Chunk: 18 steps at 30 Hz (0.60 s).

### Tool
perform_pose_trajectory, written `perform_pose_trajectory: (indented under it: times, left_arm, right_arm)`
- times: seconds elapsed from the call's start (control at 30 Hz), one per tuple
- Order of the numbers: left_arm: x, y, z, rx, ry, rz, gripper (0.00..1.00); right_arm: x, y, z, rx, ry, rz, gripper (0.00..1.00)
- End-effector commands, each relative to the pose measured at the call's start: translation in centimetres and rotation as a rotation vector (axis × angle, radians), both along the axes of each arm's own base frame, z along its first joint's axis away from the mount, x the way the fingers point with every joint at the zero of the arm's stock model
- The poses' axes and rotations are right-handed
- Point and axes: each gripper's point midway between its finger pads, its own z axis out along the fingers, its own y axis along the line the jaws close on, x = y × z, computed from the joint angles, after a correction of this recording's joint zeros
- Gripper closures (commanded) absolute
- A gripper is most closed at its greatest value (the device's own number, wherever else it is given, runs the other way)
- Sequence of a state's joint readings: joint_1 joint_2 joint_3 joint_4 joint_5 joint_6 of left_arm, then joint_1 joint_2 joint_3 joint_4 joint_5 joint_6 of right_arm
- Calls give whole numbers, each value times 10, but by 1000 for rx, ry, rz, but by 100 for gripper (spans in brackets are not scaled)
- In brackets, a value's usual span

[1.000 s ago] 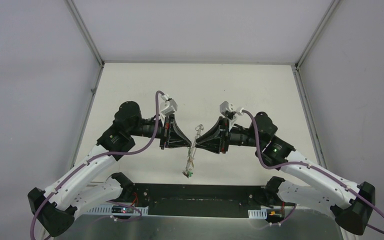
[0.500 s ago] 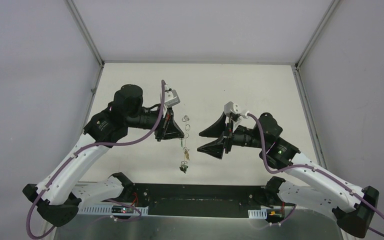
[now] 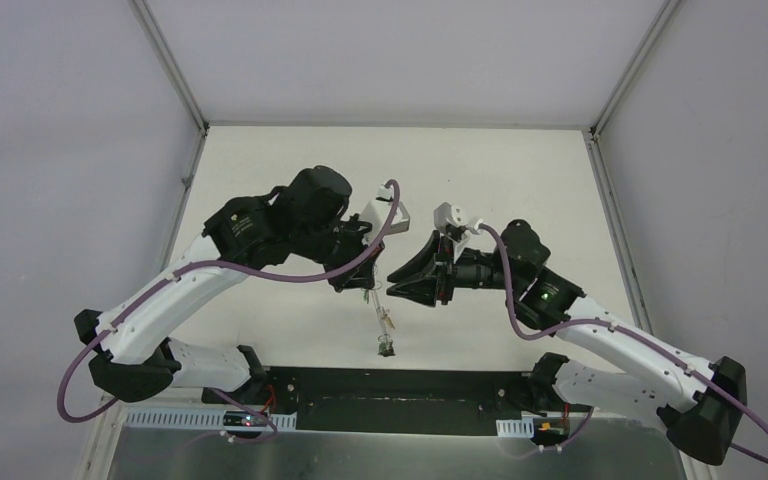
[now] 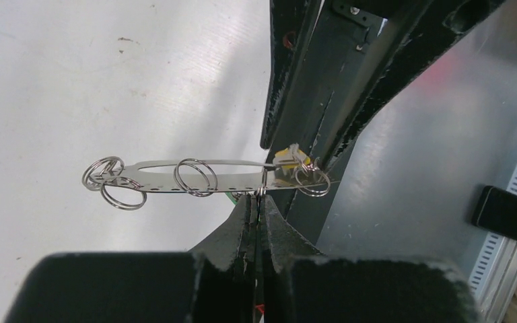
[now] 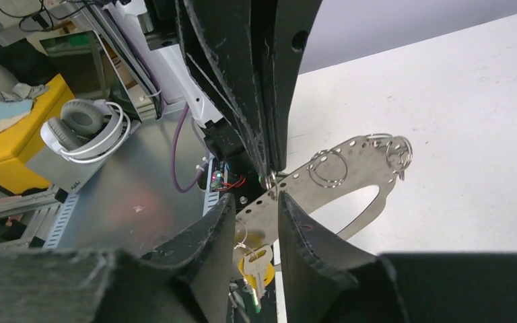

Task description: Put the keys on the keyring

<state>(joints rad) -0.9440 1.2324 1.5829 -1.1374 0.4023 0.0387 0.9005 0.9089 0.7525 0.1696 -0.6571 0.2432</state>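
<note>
Gripping the keyring [image 4: 232, 184] with the left hand [image 4: 257, 202], fingers pressed fully together on a small split ring threaded through the lower strip of the flat, hole-punched metal loop, a little past the middle of its length. Holding it up off the white surface [image 4: 74, 81], in the air between the two arms, with the loop turned roughly level in the left wrist view.

Carrying several small split rings [image 4: 215, 178] threaded through the loop: a bunch at the end farthest from the grip, one near the middle, the one in the grip, one more at the other end. Also carrying a yellow-headed key [image 5: 254, 259] on that last ring, and a green-headed key [image 3: 387, 348] lower down. Both are hanging free beneath the loop, the green one lowest of all in the overhead view.

Nearing the loop from the opposite side with the right hand [image 5: 257, 200], partly open, fingertips close by the same perforated strip, just beside the spot pinched by the left hand. Leaving a gap between the two fingers. Cannot tell whether either right finger is touching the metal.

Seen from above, facing tip to tip, almost touching, over the middle of the surface, with the keyring dangling just below and between.
</note>
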Motion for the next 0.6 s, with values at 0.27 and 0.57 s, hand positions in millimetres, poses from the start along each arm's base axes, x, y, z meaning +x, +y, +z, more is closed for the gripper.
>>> perform_pose_trajectory:
  times: [0.27,0.57]
  left_arm:
    - [-5,-2,16,10,-79,-32,100]
    - [-12,-7,16,-16,-67,-56,100]
  right_arm:
    - [-8,9,7,75,-37,87,70]
    - [-4,19,1,73,-2,94,71]
